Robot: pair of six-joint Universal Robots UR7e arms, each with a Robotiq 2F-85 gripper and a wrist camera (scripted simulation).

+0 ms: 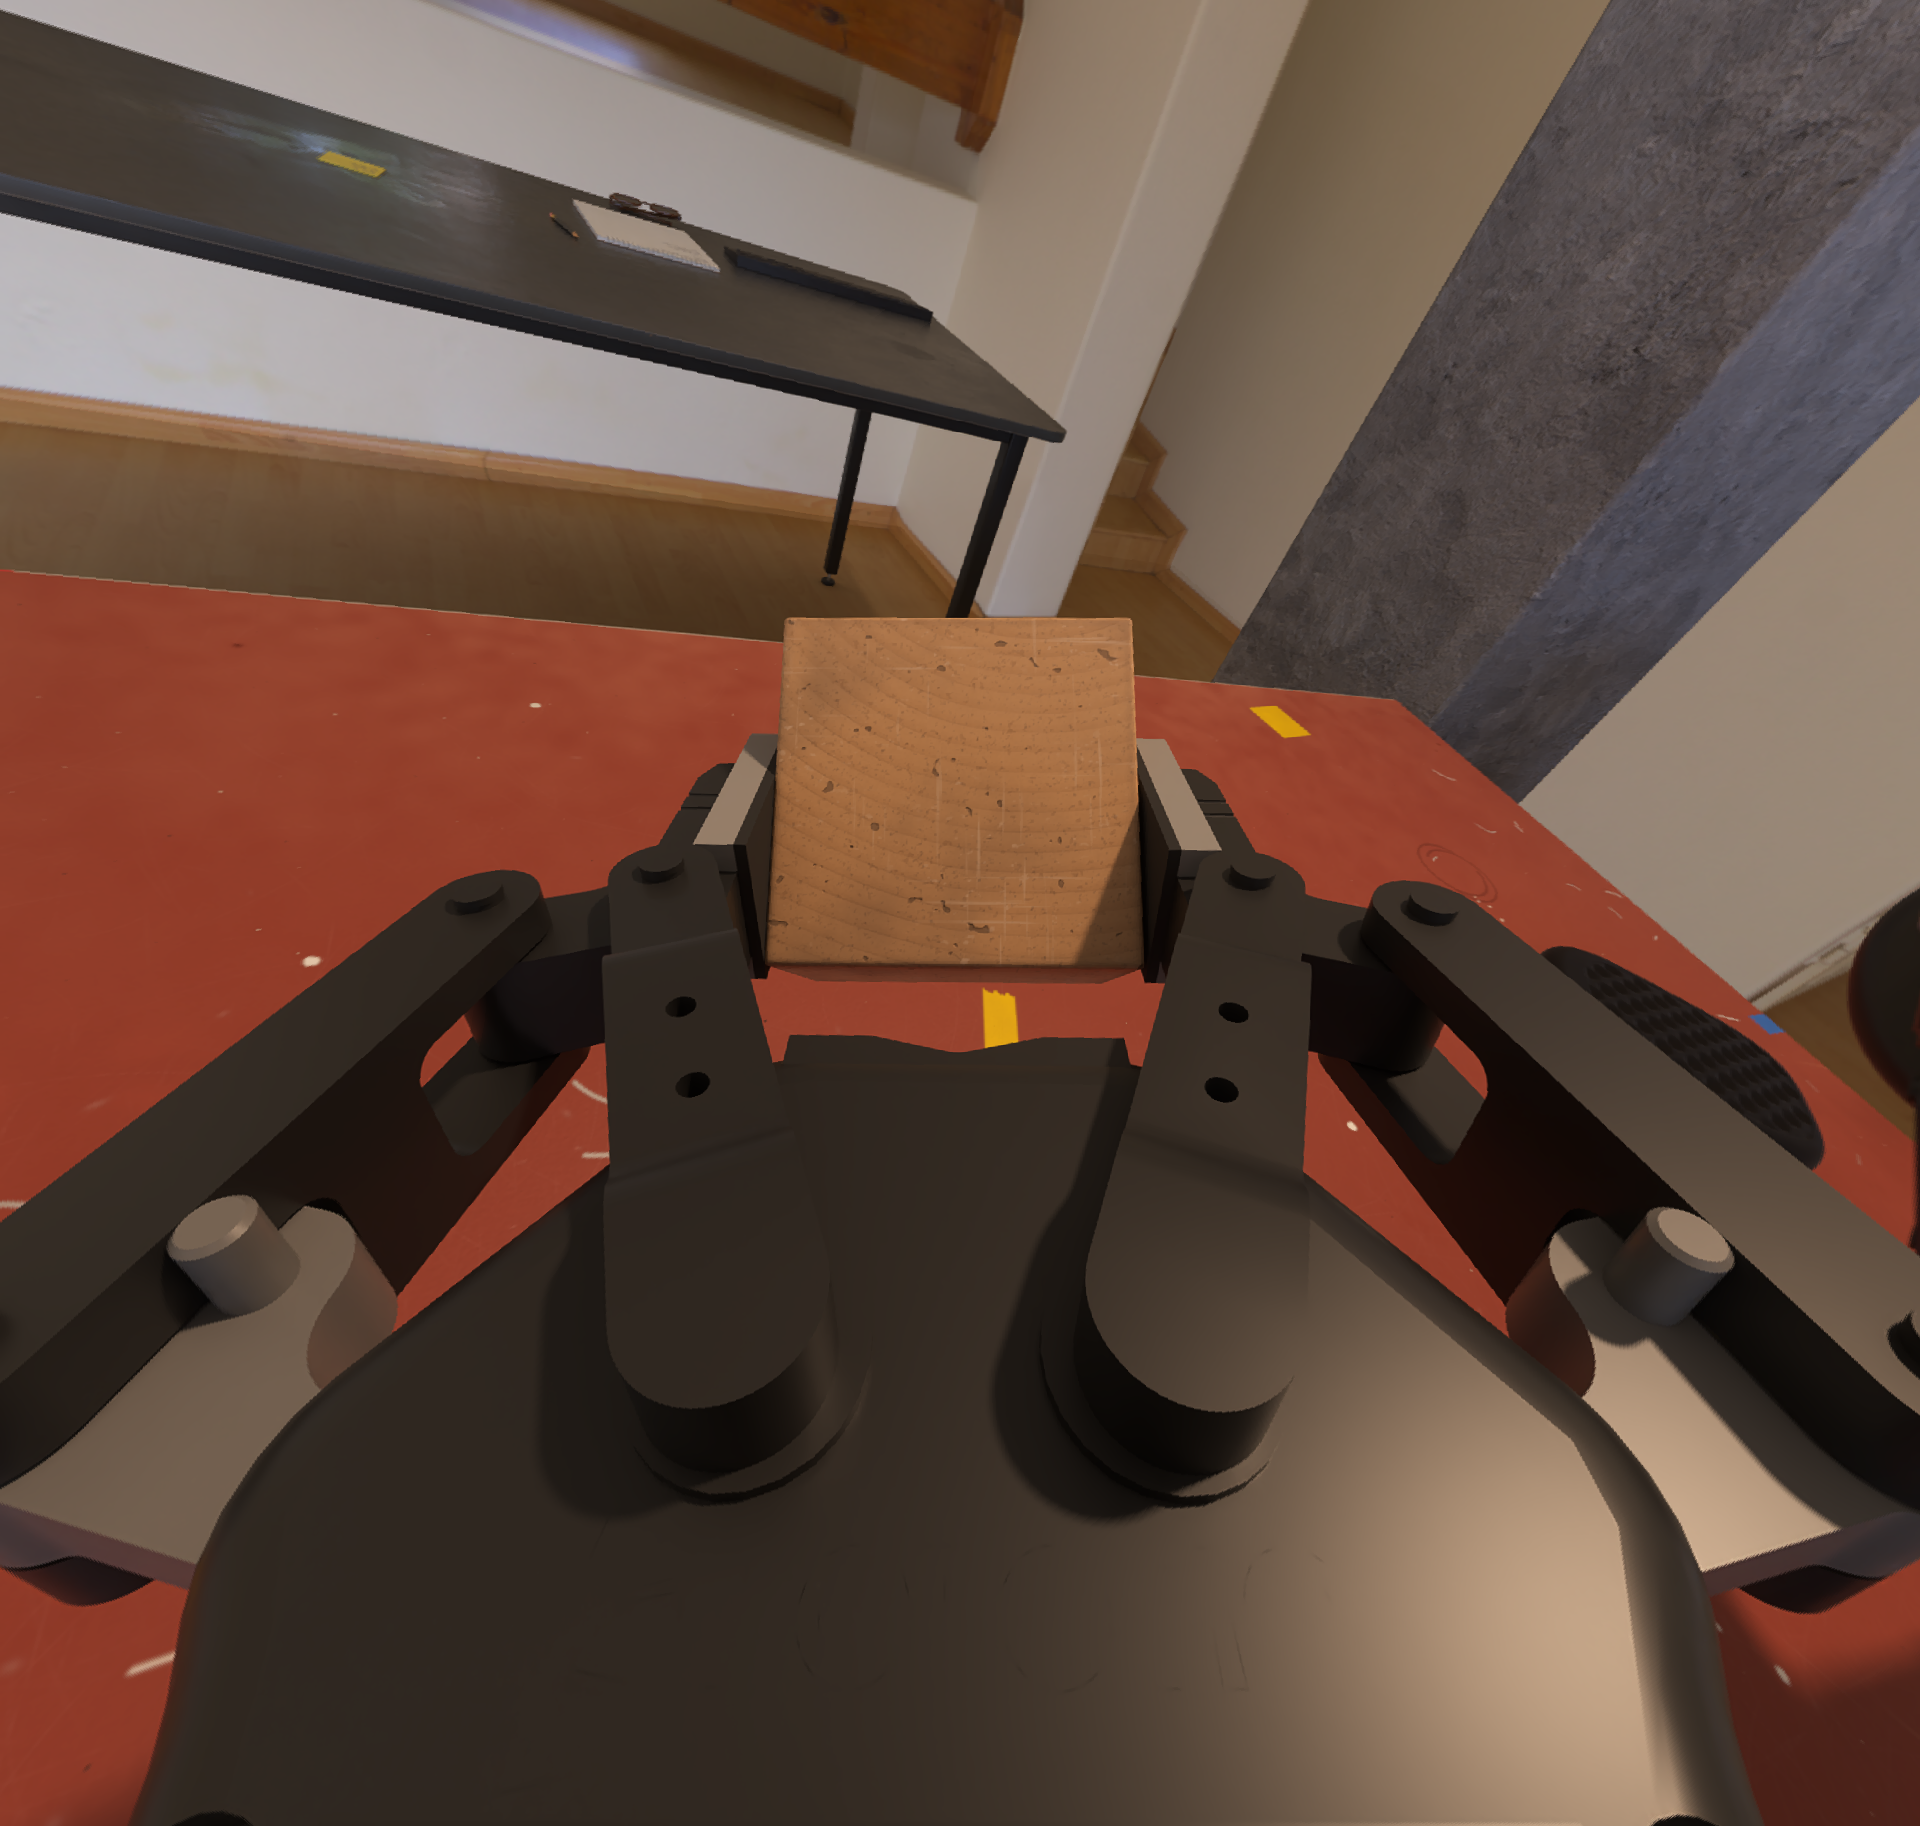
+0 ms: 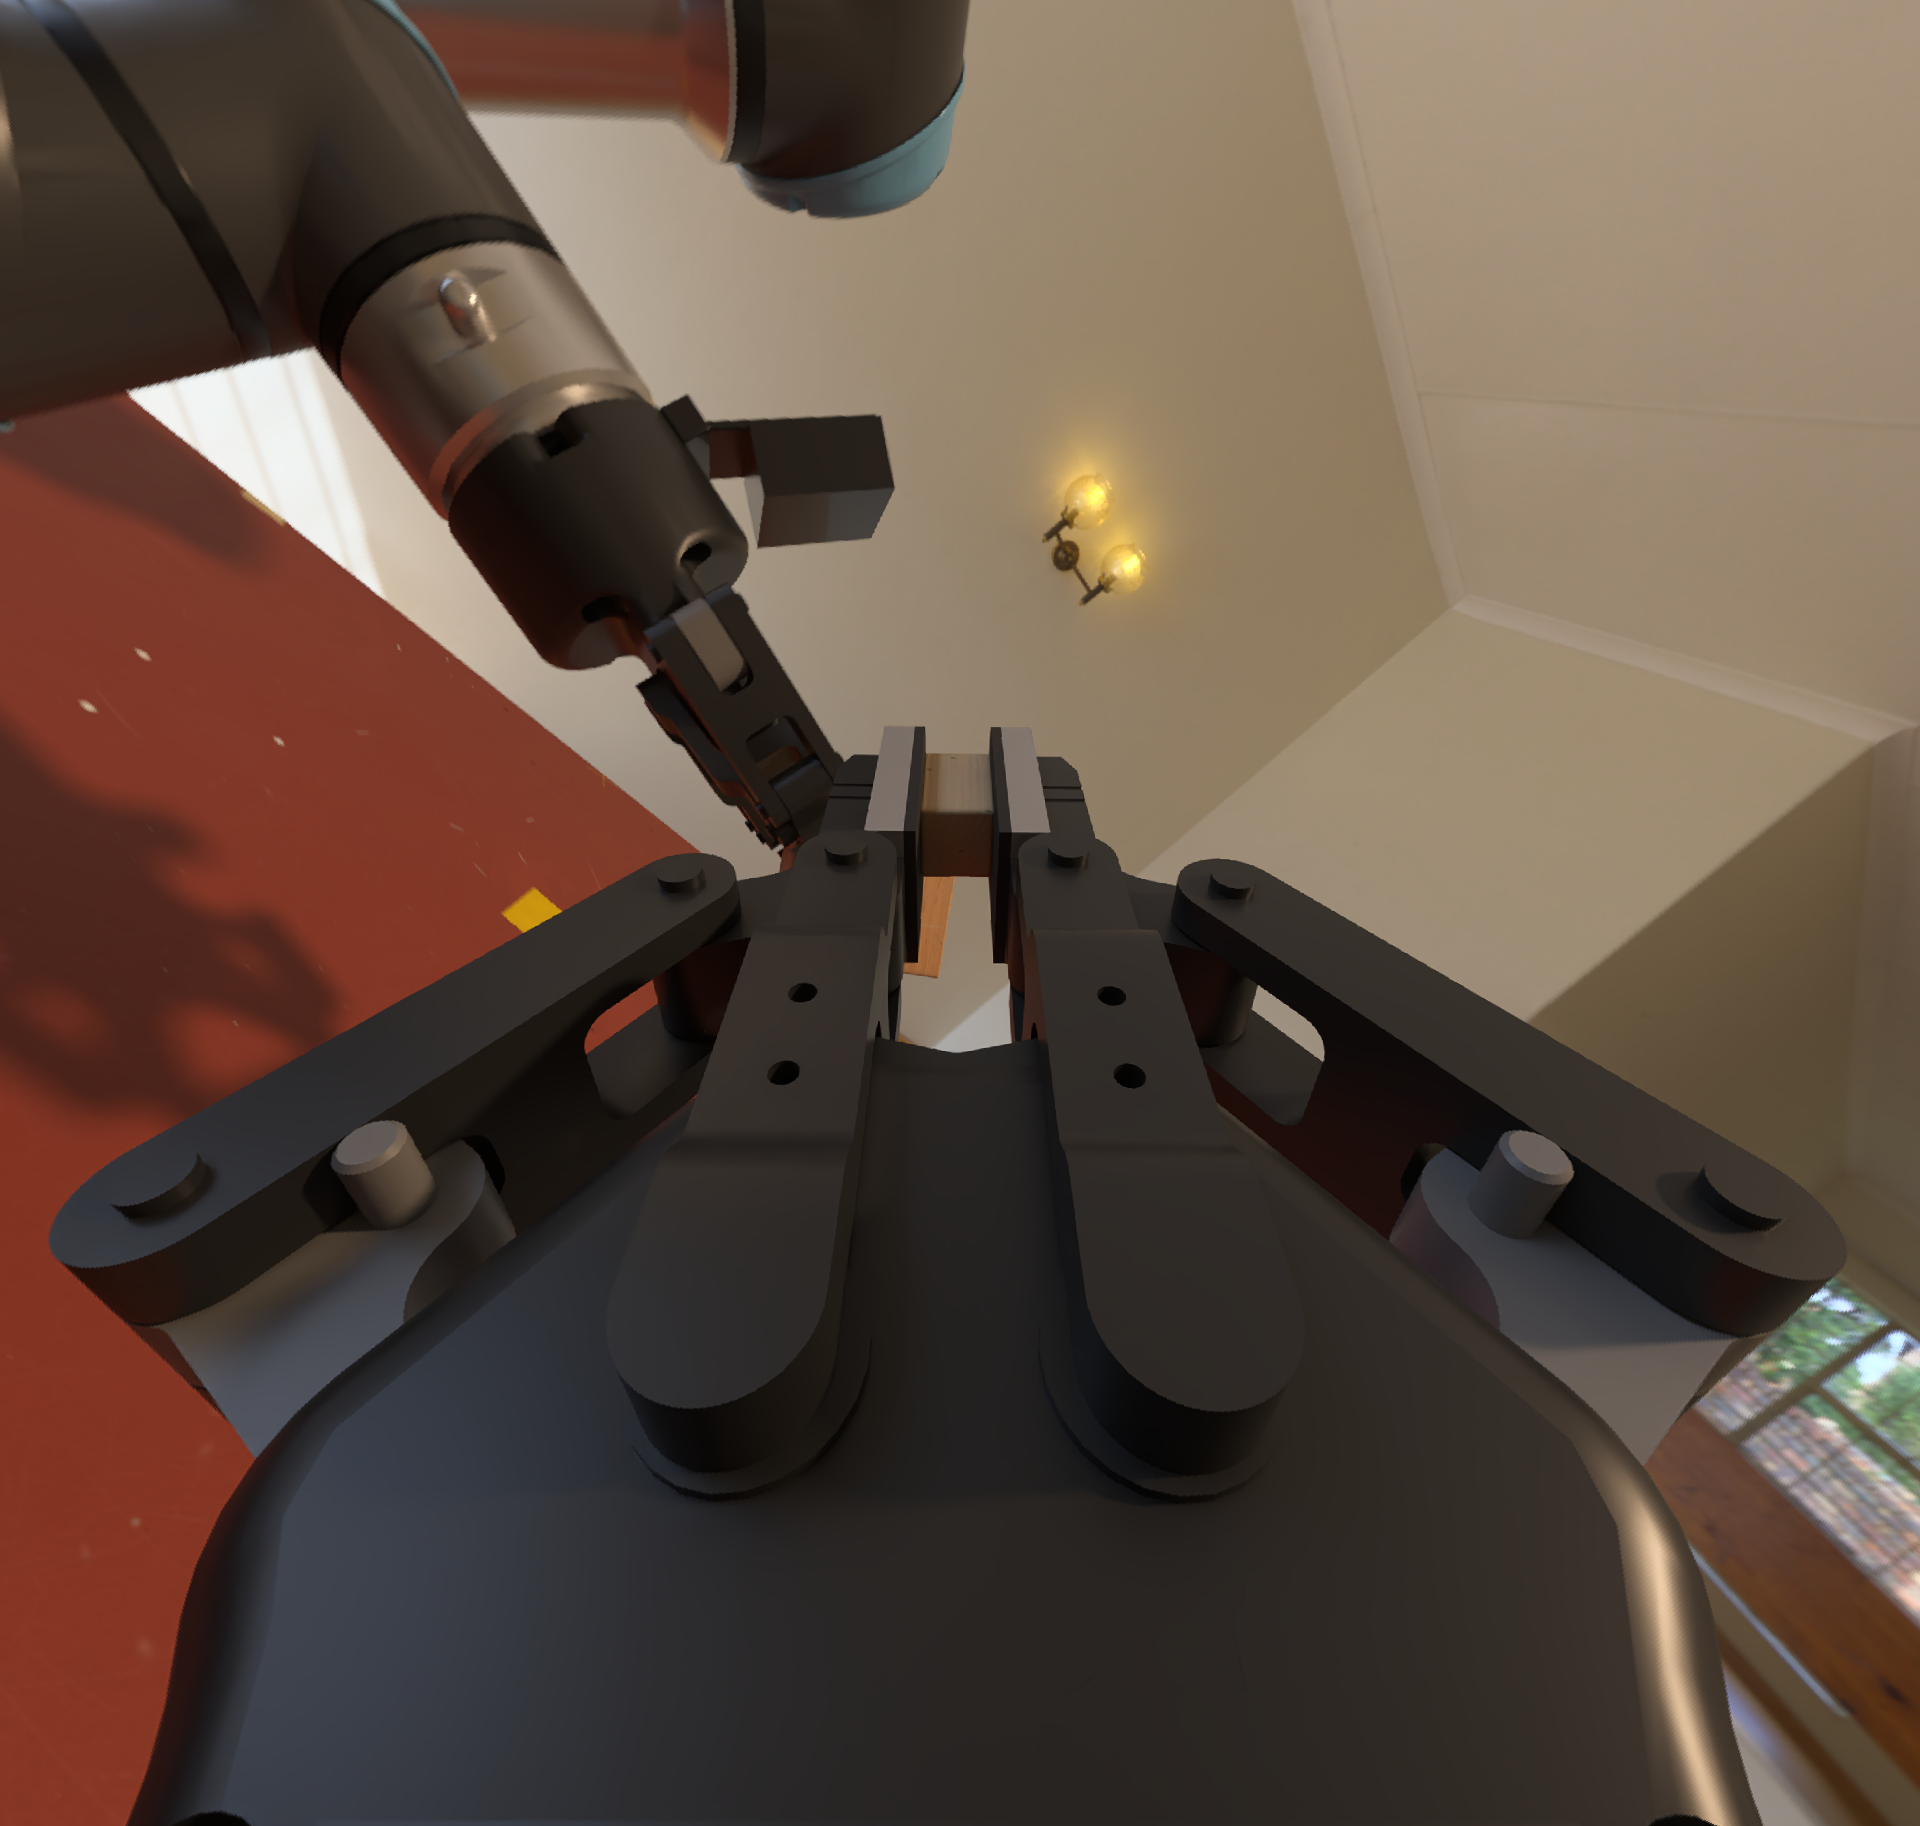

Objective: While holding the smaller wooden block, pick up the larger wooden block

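Left gripper: my left wrist view shows its fingers closed part-way against opposite sides of the larger wooden block; both pads lie flat on the wood.
Larger wooden block: I read it as held clear of the red tabletop, since the surface and a strip of yellow tape show beneath its lower edge. Its broad grain face is turned toward my camera.
Right gripper: in my right wrist view the fingers are drawn close together and clamp the smaller wooden block between the pads, near the tips.
Smaller wooden block: I see it held up in the air, with wall and ceiling behind it and the tabletop off to the left of the view.
Relative position: from the right wrist view I see the left arm reach in from the upper left, its gripper ending just beside my right fingers. A sliver of light wood shows low between the right fingers; I cannot tell for certain what it belongs to.
Surroundings: a dark table stands along the far wall, and a two-bulb lamp glows on the wall.
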